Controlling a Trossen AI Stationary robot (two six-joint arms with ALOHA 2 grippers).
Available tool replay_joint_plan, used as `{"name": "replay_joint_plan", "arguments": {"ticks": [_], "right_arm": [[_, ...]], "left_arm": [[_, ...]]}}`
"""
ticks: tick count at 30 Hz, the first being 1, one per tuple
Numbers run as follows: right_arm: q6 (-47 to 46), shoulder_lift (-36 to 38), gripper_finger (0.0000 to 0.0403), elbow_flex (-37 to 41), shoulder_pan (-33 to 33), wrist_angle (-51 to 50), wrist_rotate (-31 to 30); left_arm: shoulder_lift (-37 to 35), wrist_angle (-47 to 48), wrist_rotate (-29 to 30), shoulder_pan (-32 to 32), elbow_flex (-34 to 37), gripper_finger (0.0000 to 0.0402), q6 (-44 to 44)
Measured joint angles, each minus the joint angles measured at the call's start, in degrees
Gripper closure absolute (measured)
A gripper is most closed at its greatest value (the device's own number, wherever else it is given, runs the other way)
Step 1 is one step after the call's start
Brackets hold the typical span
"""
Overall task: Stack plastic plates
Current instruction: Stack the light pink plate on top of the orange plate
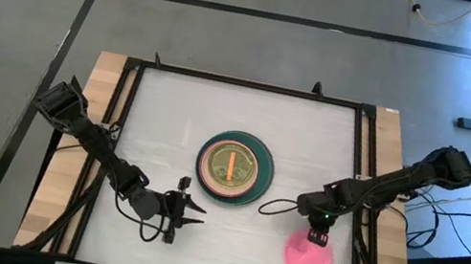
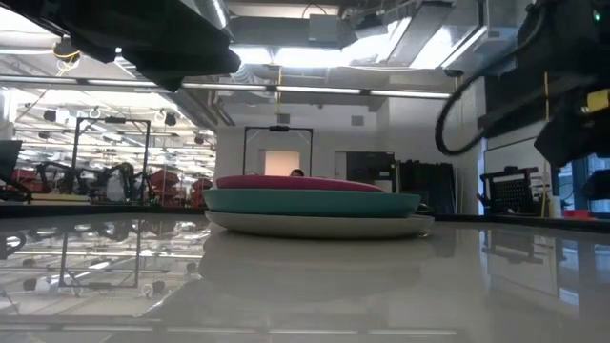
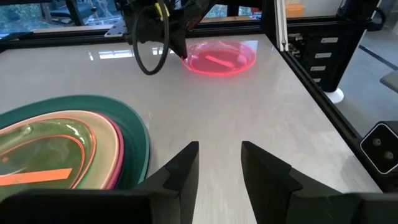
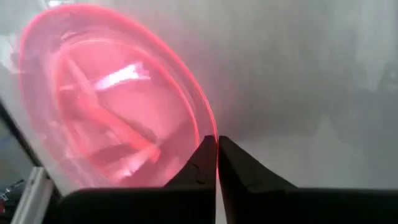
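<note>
A stack of plates (image 1: 234, 167) sits at the table's middle. In the low view the stack (image 2: 315, 205) shows a grey plate lowest, a dark green one on it and a magenta one above. The left wrist view shows peach, green and orange plates nested in the stack (image 3: 62, 149). A small pink plate (image 1: 308, 259) is near the table's right near corner. My right gripper (image 1: 319, 239) is at its far rim, shut on it. My left gripper (image 1: 199, 215) is open, left of and nearer than the stack, touching nothing. My right gripper (image 4: 217, 144) pinches the pink plate's rim (image 4: 213, 127) between its two fingers, one on the upper face and one beneath. It comes from the far side, slanting down. The left wrist view shows the plate (image 3: 221, 57) low at the table; whether it is lifted I cannot tell.
A black frame rail (image 1: 359, 173) runs round the white table top. Wooden side strips (image 1: 393, 150) lie outside it. A loose black cable (image 1: 273, 207) loops between the stack and the right arm. Bare table lies beyond the stack, toward the far edge.
</note>
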State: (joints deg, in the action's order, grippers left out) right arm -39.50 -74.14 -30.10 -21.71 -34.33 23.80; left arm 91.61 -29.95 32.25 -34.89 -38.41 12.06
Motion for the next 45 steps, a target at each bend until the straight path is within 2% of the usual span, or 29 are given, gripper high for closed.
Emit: {"name": "replay_joint_plan", "arguments": {"ticks": [6, 12, 16, 20, 23, 28, 32, 37, 45], "right_arm": [[2.13, -0.01, 0.0402, -4.11, 0.9, 3.41, -0.78], [6.63, -0.01, 0.0402, -9.84, 5.87, 4.75, -3.55], [8.92, -0.01, 0.0402, -14.53, 10.18, 4.73, -6.78], [11.54, -0.01, 0.0402, -18.99, 14.07, 5.1, -13.18], [12.38, -0.01, 0.0402, -20.71, 17.06, 9.86, -17.43], [14.95, -0.53, 0.0402, -20.8, 21.75, 20.86, -19.65], [17.96, -2.58, 0.0402, -20.8, 25.75, 25.64, -21.23], [20.19, -8.13, 0.0402, -20.8, 29.75, 29.13, -20.86], [21.84, -17.11, 0.0402, -20.77, 31.27, 31.59, -15.41]], "left_arm": [[0.0, 1.11, -0.32, -0.85, 0.0, 0.0288, -0.05], [-3.16, 3.51, -0.47, -3.84, 0.0, 0.0288, -0.96], [-7.28, 8.47, 0.11, -5.75, -0.02, 0.0288, -1.64], [-9.95, 12.14, 0.52, -6.99, -0.02, 0.0288, -0.18], [-10.3, 12.74, 1.74, -7.69, -0.02, 0.0288, -0.12], [-10.32, 13.08, 2.18, -7.63, -0.02, 0.0288, -0.04], [-10.32, 13.07, 2.82, -7.61, -0.02, 0.0288, 0.06], [-10.32, 13.42, 3.13, -7.61, -0.01, 0.0288, 0.07], [-10.32, 13.87, 3.13, -7.62, 0.0, 0.0288, 1.13]]}}
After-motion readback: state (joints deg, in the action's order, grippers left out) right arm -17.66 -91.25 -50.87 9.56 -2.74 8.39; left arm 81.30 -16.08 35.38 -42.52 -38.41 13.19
